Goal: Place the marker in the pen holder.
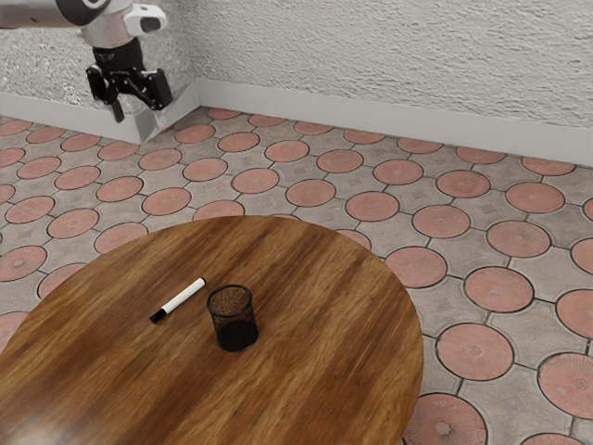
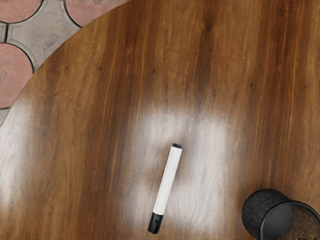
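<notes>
Pointing down, the gripper (image 1: 139, 109) hangs, its 2 fingers apart

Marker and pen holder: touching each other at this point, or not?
Apart. The wrist view shows it plainly: bare wooden tabletop lies between the marker and the pen holder. The exterior view shows a gap too.

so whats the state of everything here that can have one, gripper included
gripper: open, holding nothing, raised away from the marker
whiteboard marker: capped, lying on its side on the table, outside the holder
mesh pen holder: upright, empty
</notes>
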`<state>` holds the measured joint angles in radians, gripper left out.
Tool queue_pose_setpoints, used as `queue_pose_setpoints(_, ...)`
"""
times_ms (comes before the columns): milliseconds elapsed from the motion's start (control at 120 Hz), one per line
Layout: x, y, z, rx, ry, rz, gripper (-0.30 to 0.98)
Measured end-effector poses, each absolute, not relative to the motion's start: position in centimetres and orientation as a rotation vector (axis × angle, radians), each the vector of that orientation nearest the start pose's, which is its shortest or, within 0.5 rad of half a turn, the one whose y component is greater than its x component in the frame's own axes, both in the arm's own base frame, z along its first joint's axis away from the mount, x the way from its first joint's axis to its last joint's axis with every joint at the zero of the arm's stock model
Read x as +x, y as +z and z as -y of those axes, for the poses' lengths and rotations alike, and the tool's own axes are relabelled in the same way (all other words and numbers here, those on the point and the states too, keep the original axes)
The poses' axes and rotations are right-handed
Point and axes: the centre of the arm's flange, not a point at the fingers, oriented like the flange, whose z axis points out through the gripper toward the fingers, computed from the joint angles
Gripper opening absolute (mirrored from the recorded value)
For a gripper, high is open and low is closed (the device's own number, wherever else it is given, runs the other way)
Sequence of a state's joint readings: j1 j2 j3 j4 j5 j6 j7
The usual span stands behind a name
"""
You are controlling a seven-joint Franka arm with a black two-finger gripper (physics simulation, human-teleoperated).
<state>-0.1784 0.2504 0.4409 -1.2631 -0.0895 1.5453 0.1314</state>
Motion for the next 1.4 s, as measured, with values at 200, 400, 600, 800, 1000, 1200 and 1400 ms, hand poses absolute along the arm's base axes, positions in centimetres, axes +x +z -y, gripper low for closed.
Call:
queue_pose_setpoints(200,61.0,63.9,-11.2,-3.121,-0.096,0.036,0.67)
queue_pose_setpoints(400,65.8,55.0,-8.8,-3.033,0.122,-0.104,0.67)
queue_pose_setpoints(600,67.7,42.0,-11.7,-3.044,0.321,-0.104,0.67)
queue_pose_setpoints(800,65.7,35.0,-13.2,-3.092,0.337,-0.189,0.67)
queue_pose_setpoints(1000,60.3,32.3,-14.1,-3.141,0.332,-0.28,0.67)
queue_pose_setpoints(1200,59.7,30.5,-11.0,-3.102,0.272,-0.452,0.67)
queue_pose_setpoints(1400,57.8,27.7,-10.5,-3.084,0.341,-0.525,0.67)
